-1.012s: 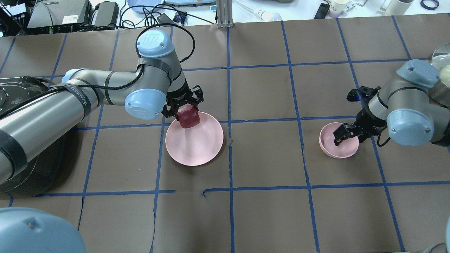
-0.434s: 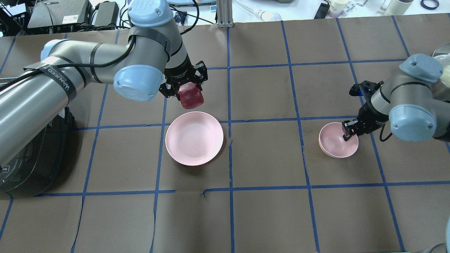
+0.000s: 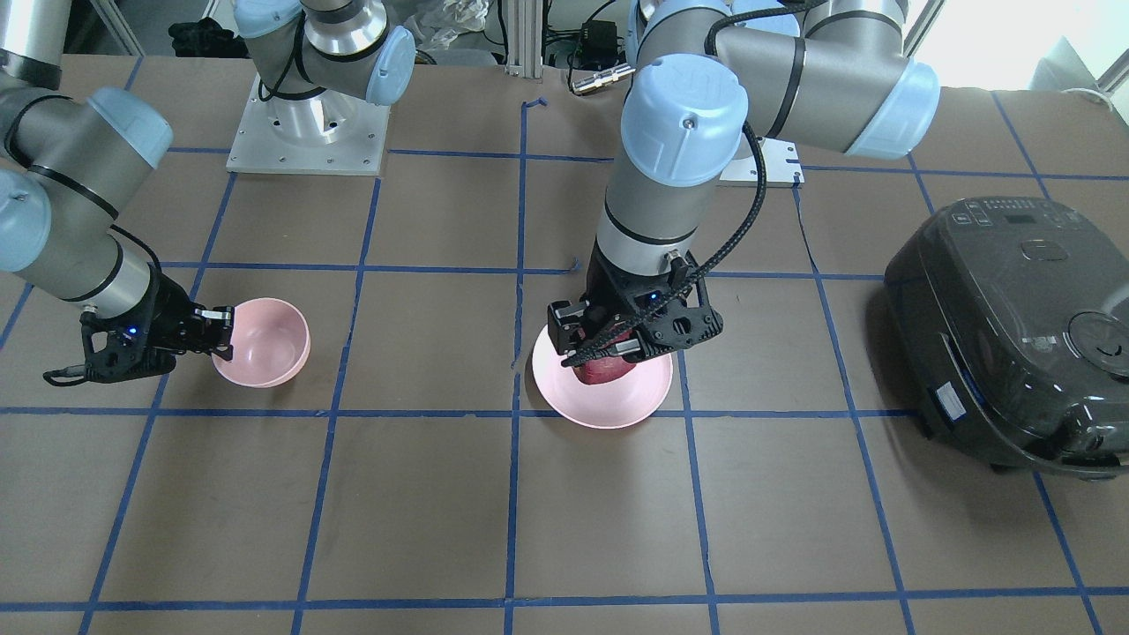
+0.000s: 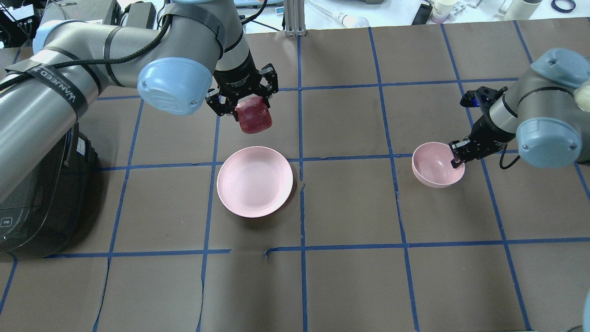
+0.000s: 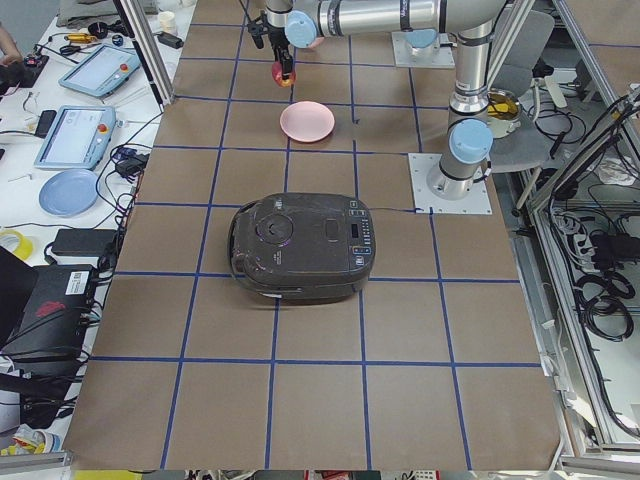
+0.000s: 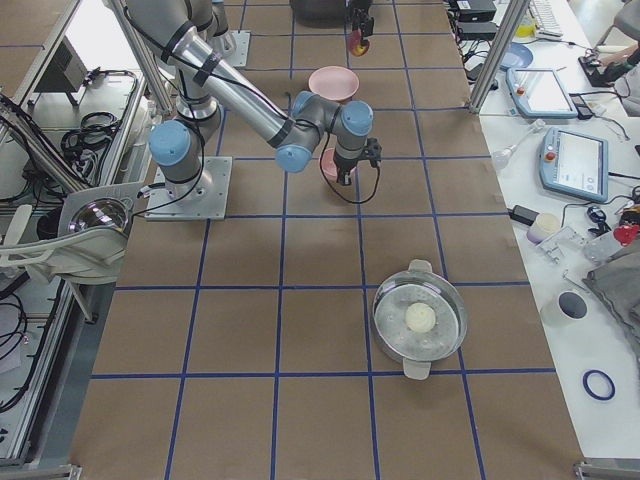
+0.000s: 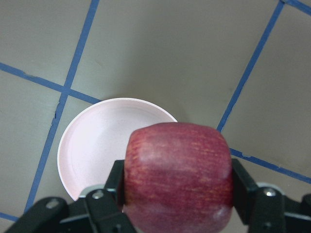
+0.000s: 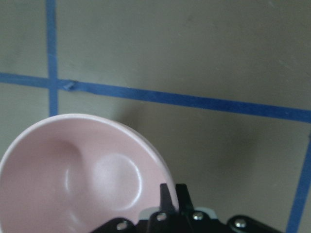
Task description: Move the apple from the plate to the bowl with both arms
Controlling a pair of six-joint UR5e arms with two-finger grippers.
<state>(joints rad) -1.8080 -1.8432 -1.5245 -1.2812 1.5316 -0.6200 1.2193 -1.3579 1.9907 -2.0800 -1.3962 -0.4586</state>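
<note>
My left gripper (image 4: pixel 251 110) is shut on the dark red apple (image 4: pixel 253 120) and holds it in the air, clear of the pale pink plate (image 4: pixel 255 181). In the left wrist view the apple (image 7: pixel 177 174) fills the jaws, with the plate (image 7: pixel 92 145) below. In the front view the apple (image 3: pixel 604 370) hangs over the plate (image 3: pixel 617 407). My right gripper (image 4: pixel 456 159) is shut on the rim of the small pink bowl (image 4: pixel 433 163), which is tilted and seems slightly raised. The right wrist view shows the bowl (image 8: pixel 73 179) pinched at its rim.
A black rice cooker (image 3: pixel 1014 326) stands on the table beyond my left arm; it also shows in the overhead view (image 4: pixel 27 203). A steel lidded pot (image 6: pixel 420 318) sits past the right arm. Blue tape lines grid the brown table.
My left gripper has lifted the apple off the plate, up and toward the table's far side. My right gripper has shut on the bowl's rim and drawn the bowl up and away.
</note>
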